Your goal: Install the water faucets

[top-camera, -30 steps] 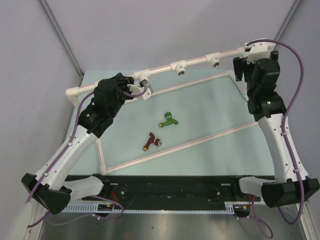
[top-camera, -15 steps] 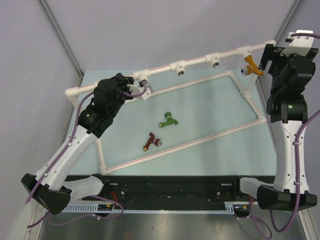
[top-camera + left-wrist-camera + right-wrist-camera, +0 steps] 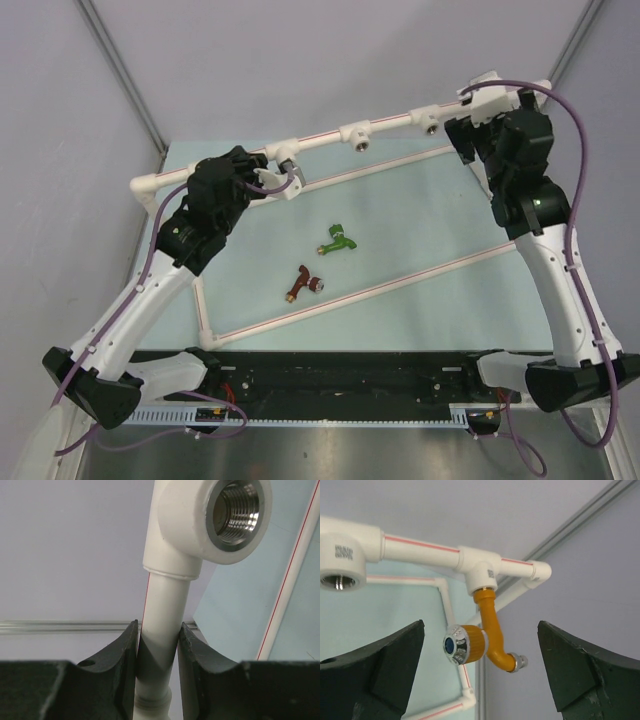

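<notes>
The orange-yellow faucet (image 3: 487,630) hangs screwed into the end tee socket (image 3: 482,577) of the white pipe frame (image 3: 390,122). My right gripper (image 3: 481,627) is open, with its fingers wide on either side of the faucet and not touching it. In the top view the right gripper (image 3: 475,125) hides this faucet. The green faucet (image 3: 338,240) and the red-brown faucet (image 3: 305,284) lie loose on the mat inside the frame. My left gripper (image 3: 158,640) is shut on the frame's top pipe (image 3: 162,615), just below an empty threaded socket (image 3: 235,515). It also shows in the top view (image 3: 268,170).
Two more empty tee sockets (image 3: 358,135) (image 3: 432,122) sit along the raised top rail. The frame's lower pipes (image 3: 380,290) cross the light green mat (image 3: 420,220). Grey walls stand close behind and to the right.
The right arm swung out to the right, baring the orange faucet on the frame, then came back over it with its jaws open. The left arm has not moved.
</notes>
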{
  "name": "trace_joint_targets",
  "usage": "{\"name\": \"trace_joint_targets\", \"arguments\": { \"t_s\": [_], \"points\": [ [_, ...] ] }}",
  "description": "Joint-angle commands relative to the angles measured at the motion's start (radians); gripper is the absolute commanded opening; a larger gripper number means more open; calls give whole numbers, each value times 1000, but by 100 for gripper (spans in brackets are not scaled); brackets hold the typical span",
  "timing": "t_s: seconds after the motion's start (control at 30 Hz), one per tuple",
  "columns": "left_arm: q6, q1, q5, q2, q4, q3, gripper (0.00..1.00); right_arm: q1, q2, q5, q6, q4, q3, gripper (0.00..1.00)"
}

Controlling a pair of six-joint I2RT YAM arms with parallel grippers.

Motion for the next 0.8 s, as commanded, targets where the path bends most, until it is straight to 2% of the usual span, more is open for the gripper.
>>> {"name": "trace_joint_targets", "arguments": {
  "t_s": [0.0, 0.03, 0.13, 0.4, 0.5, 0.67, 0.77],
  "points": [
    [-93, 23, -44, -4, -79, 13, 0, 71, 54, 220, -194, -21, -24, 100],
    [-93, 23, -44, -4, -77, 13, 0, 84, 62, 303, -221, 16, -47, 100],
    [-92, 23, -44, -5, -77, 14, 0, 110, 90, 410, -300, 89, -75, 100],
    [-92, 23, -46, -5, -77, 11, 0, 115, 133, 554, -386, 225, -110, 97],
    [-93, 23, -46, -5, -77, 13, 0, 107, 133, 565, -375, 258, -110, 92],
    [-92, 23, -47, -4, -76, 11, 0, 95, 99, 551, -331, 280, -110, 72],
    [-92, 23, -47, -4, -76, 13, 0, 66, 67, 522, -259, 286, -110, 50]
  ]
}}
